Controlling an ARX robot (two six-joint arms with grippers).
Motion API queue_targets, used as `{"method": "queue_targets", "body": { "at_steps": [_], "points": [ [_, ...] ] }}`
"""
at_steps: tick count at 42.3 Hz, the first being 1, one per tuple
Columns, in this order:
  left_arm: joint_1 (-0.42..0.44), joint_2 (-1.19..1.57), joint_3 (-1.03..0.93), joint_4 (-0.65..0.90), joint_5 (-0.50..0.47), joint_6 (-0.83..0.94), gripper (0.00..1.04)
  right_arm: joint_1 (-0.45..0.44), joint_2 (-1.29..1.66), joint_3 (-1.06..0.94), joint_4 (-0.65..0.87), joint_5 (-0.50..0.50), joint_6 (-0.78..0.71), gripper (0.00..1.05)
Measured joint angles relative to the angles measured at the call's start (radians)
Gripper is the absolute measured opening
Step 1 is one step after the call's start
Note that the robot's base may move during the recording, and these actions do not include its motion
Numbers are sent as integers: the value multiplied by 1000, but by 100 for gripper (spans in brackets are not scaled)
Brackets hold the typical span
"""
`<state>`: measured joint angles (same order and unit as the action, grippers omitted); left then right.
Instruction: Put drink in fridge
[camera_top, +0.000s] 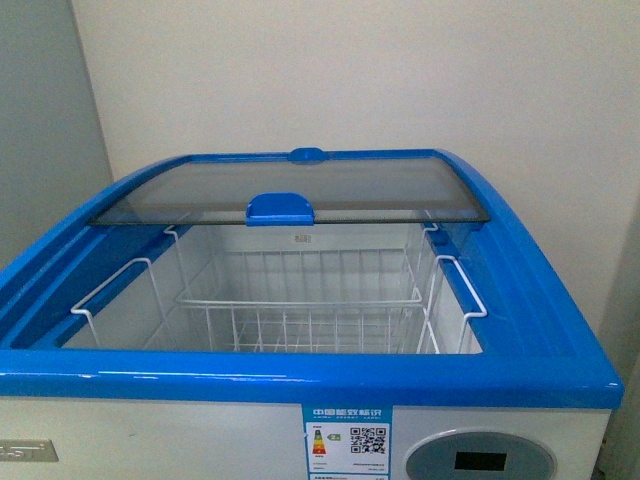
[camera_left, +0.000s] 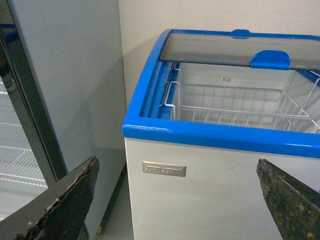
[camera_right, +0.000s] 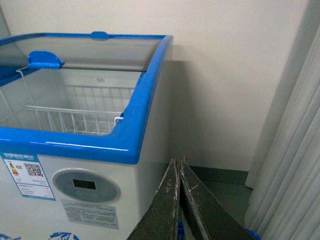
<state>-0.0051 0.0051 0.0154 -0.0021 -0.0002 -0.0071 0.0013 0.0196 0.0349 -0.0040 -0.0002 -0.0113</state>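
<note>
The fridge (camera_top: 300, 375), a white chest freezer with a blue rim, fills the front view. Its curved glass lid (camera_top: 290, 190) is slid to the back, so the front half is uncovered. A white wire basket (camera_top: 300, 300) hangs inside with nothing in it. The drink is not in any view. My left gripper (camera_left: 177, 172) is open, its fingers wide apart, in front of the fridge's (camera_left: 215, 195) front left corner and below its rim. My right gripper (camera_right: 178, 162) is shut with nothing seen between its fingers, low beside the fridge's (camera_right: 75, 200) right front corner.
A grey upright cabinet (camera_left: 65, 85) with a glass door stands close to the fridge's left side. A cream wall (camera_top: 350, 70) runs behind. A pale curtain (camera_right: 295, 150) hangs to the fridge's right, with something blue on the floor (camera_right: 220, 192) between them.
</note>
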Motion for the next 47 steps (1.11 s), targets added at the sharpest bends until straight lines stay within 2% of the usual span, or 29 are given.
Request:
{"method": "queue_targets", "body": {
  "at_steps": [15, 16, 26, 37, 47],
  "points": [
    [0, 0, 0, 0, 0, 0, 97, 0, -13, -1, 2, 0, -1, 3],
    [0, 0, 0, 0, 0, 0, 97, 0, -13, -1, 2, 0, 0, 6],
    [0, 0, 0, 0, 0, 0, 97, 0, -13, -1, 2, 0, 0, 56],
    [0, 0, 0, 0, 0, 0, 97, 0, -14, -1, 2, 0, 0, 98],
    [0, 0, 0, 0, 0, 0, 97, 0, -14, -1, 2, 0, 1, 98]
  ]
}}
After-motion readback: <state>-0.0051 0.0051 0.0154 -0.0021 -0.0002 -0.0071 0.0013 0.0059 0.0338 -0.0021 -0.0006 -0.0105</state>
